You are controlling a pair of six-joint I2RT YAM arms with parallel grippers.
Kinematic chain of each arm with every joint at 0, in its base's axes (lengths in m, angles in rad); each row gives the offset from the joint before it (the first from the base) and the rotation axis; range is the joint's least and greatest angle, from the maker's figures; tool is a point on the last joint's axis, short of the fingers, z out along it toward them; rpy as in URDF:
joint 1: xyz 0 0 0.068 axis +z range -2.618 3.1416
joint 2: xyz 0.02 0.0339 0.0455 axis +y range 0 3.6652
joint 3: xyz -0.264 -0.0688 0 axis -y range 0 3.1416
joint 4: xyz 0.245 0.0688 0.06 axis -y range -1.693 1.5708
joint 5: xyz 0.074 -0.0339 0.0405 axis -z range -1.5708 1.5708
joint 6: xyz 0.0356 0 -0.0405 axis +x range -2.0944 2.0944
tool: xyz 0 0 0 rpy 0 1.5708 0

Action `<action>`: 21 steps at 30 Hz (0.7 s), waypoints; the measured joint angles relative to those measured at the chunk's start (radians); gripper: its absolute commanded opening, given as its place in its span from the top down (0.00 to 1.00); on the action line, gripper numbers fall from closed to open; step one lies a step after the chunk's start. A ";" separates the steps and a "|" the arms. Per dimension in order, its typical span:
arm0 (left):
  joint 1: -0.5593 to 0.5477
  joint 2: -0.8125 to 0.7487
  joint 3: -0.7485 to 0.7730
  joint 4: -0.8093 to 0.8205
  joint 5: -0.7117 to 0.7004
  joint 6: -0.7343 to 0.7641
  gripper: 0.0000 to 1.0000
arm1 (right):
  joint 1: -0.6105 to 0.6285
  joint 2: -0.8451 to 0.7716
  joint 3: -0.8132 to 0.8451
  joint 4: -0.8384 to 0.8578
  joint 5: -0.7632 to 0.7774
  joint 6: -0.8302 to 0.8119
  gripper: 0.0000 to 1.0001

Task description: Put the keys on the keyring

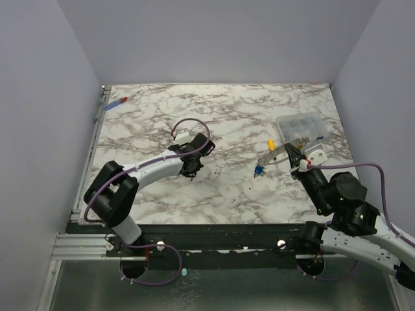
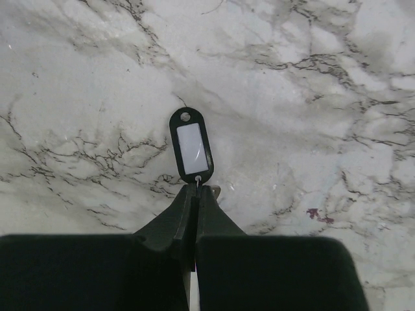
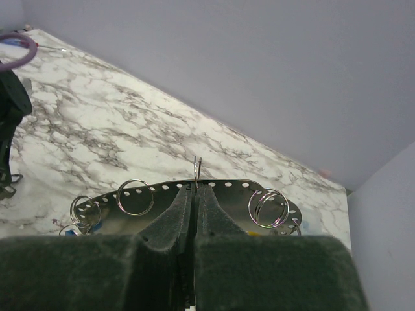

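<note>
My left gripper [image 1: 192, 171] [image 2: 196, 189] is down at the marble tabletop, shut on the small wire loop of a black key tag [image 2: 190, 144] with a white label. My right gripper [image 1: 289, 151] [image 3: 196, 189] holds up the keyring [image 3: 130, 197], a silver perforated metal piece hung with several small split rings. Its jaws are shut at the rim, where one split ring [image 3: 197, 168] stands edge-on. In the top view a blue-capped key [image 1: 259, 170] hangs at the low left end of that piece. A yellow-capped key [image 1: 270, 143] shows just above it.
A clear plastic compartment box [image 1: 299, 124] stands at the back right, close behind my right gripper. A red-and-blue-handled screwdriver [image 1: 117, 102] lies at the far left corner. Lavender walls enclose the marble table [image 1: 227, 110] on three sides.
</note>
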 measured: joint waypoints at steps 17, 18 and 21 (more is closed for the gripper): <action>0.000 -0.323 0.079 -0.003 -0.012 -0.058 1.00 | 0.000 0.027 -0.003 0.003 -0.140 0.013 0.99; 0.000 -0.343 0.069 0.009 -0.011 -0.066 1.00 | 0.000 0.027 -0.006 0.004 -0.157 0.014 0.99; 0.000 -0.393 0.037 0.037 -0.010 -0.089 1.00 | 0.000 0.027 -0.021 0.011 -0.219 0.014 0.99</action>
